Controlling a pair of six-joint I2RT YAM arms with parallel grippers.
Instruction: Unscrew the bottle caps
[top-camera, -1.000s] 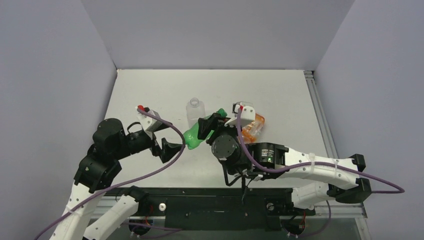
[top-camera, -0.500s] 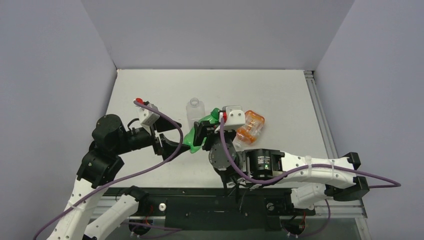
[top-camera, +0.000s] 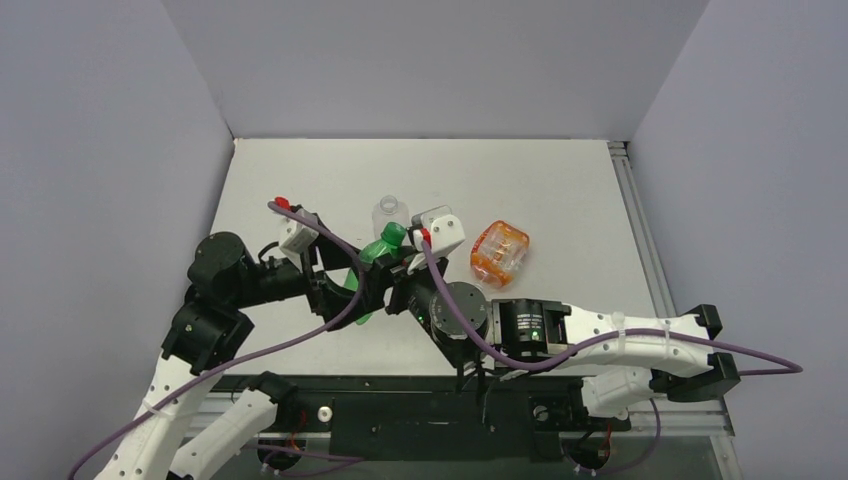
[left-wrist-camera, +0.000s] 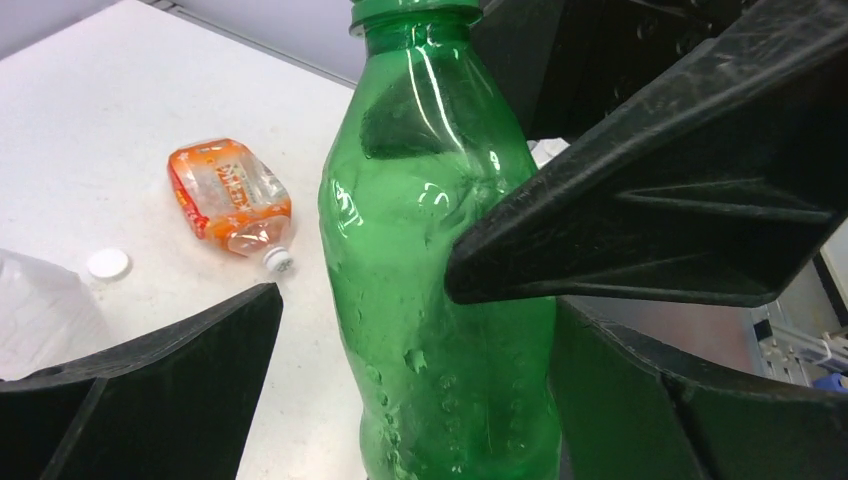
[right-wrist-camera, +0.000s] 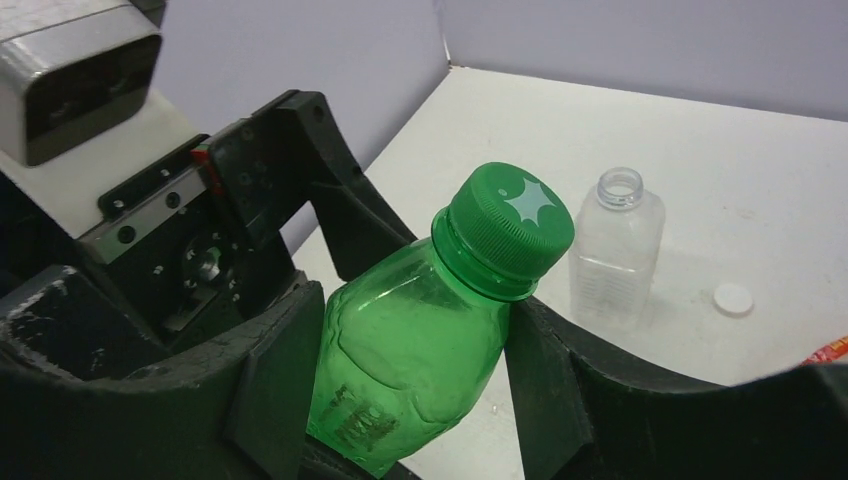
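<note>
Right gripper (right-wrist-camera: 400, 380): pinching the green bottle (right-wrist-camera: 395, 320) by its body, one finger on each side, just under the shoulder. The bottle is held tilted and seems to be off the table (top-camera: 560, 190). The green cap (right-wrist-camera: 512, 215) is screwed on and stands clear above the fingers.

Left gripper (left-wrist-camera: 418, 310): spread wide, with the lower body of the same bottle between its fingers. On the side that shows there is a gap to the wall.

Judgement: one gripper must brace the body while the other turns the cap. The left sits at body height, so it looks best placed to close low. That would free the right to take the cap squarely. The wall is thin and already creased; a moderate squeeze is advised.

Beyond: the clear bottle (right-wrist-camera: 615, 250) stands open-necked, a white cap (right-wrist-camera: 733, 299) lies near it, and the orange bottle (left-wrist-camera: 225, 195) lies on its side, capped
</note>
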